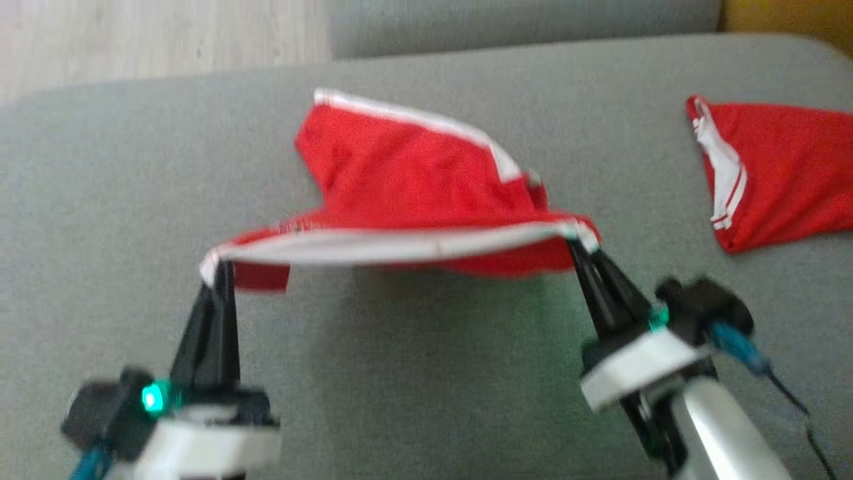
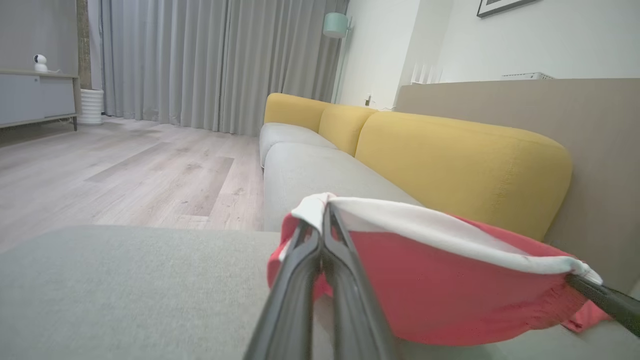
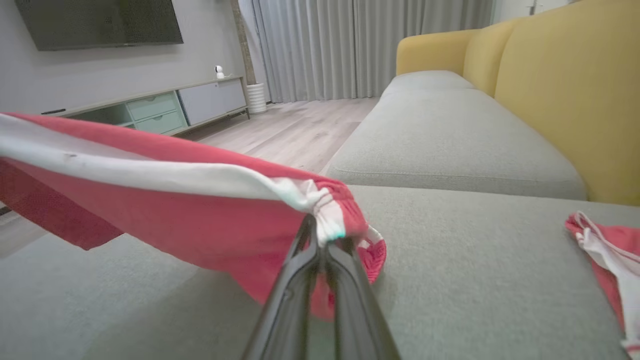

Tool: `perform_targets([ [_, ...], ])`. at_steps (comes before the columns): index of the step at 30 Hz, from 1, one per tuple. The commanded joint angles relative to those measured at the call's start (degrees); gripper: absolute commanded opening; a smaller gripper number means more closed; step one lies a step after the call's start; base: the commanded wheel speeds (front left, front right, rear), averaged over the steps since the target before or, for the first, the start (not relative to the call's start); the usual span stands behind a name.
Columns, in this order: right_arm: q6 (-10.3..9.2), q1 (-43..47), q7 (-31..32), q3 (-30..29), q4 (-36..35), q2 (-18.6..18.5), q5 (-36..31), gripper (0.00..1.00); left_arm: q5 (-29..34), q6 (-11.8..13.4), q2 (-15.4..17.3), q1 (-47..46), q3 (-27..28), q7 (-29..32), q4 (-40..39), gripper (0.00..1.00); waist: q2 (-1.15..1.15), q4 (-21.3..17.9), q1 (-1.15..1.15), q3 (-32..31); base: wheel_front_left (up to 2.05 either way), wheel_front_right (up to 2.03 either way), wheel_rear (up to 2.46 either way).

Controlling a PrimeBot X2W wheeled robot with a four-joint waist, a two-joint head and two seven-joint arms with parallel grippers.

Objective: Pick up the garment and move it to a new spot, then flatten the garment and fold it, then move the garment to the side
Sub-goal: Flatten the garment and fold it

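**Side Stripe Strung Between Both Grippers, Cloth Trailing Away From the Robot**

Nearest the robot, the left gripper [image 1: 223, 268] had its two dark fingers pressed together on the left end of the white side stripe. The right gripper [image 1: 577, 244] pinched the opposite end in the same way. Each arm was therefore at its own end, and neither was nearer to the work than the other.

The stripe ran crosswise in front of the robot, from left to right. It was raised off the grey upholstered sofa cushion [image 1: 426, 373] and sagged slightly in the middle.

The rest of the red cloth garment [image 1: 413, 173] lay beyond the fingertips, sloping away from the robot. Its far, white-edged part appeared to rest on the cushion, though blur made the contact hard to confirm. The long axis lay between the grippers and the loose cloth pointed forward, so the next move would probably depend on carrying both ends together and keeping the stripe level.

Well apart on the right lay a second red-and-white piece of clothing [image 1: 780, 173]. Farther off were the yellow sofa backrest [image 2: 450, 165] and the pale wooden floor [image 2: 125, 165].
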Motion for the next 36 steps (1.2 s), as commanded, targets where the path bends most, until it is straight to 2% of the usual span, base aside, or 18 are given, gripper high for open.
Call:
perform_targets([
  [1,0.2,1.9,1.2,0.0,-4.6,0.1,0.0,0.0,0.2,1.2,2.2,0.4,2.4,-0.2,-3.9,0.0,0.0,-0.1,0.02,-2.8,0.0,0.0,0.0],
  [6,0.2,13.1,7.9,-3.0,-17.1,-0.6,-1.2,0.0,1.2,4.8,4.8,7.8,1.4,2.5,-12.3,0.0,0.0,-0.4,0.02,-3.4,0.0,0.0,0.0],
  [9,0.2,16.3,11.0,-3.2,-21.2,-0.3,-0.7,0.0,0.6,5.1,5.9,9.4,0.8,4.6,-13.4,0.0,0.0,-0.8,0.02,-2.6,0.0,0.0,0.0],
  [11,0.2,16.7,12.2,-3.1,-21.9,-0.2,-0.5,0.0,-0.2,4.1,6.0,8.7,0.4,5.5,-12.5,0.0,0.0,-0.9,0.02,-1.5,0.0,0.0,0.0],
  [15,0.2,14.3,13.0,-3.0,-19.7,0.5,-0.3,0.0,-1.3,0.3,6.7,3.4,-0.3,7.7,-6.8,0.0,0.0,-1.0,0.02,1.4,0.0,0.0,0.0],
  [20,0.2,7.8,12.8,-2.6,-14.8,1.7,0.5,0.0,-1.0,-5.9,8.5,-8.6,-1.3,13.0,2.5,0.0,0.0,-2.1,0.02,6.3,0.0,0.0,0.0],
  [21,0.2,7.8,12.8,-2.6,-14.8,1.7,0.5,0.0,-1.0,-5.9,8.5,-8.6,-1.3,13.0,2.5,0.0,0.0,-2.1,0.02,6.3,0.0,0.0,0.0],
  [29,0.2,-4.9,14.4,-1.3,-4.9,3.1,2.8,0.0,-1.9,-15.4,9.1,-29.6,-3.2,24.3,18.6,0.0,0.0,-5.7,0.02,14.0,0.0,0.0,0.0],
  [36,0.2,-12.9,12.3,2.4,2.2,3.2,5.8,0.0,-1.0,-19.3,7.7,-40.2,-4.9,28.4,30.1,0.0,0.0,-8.4,0.02,17.3,0.0,0.0,0.0],
])
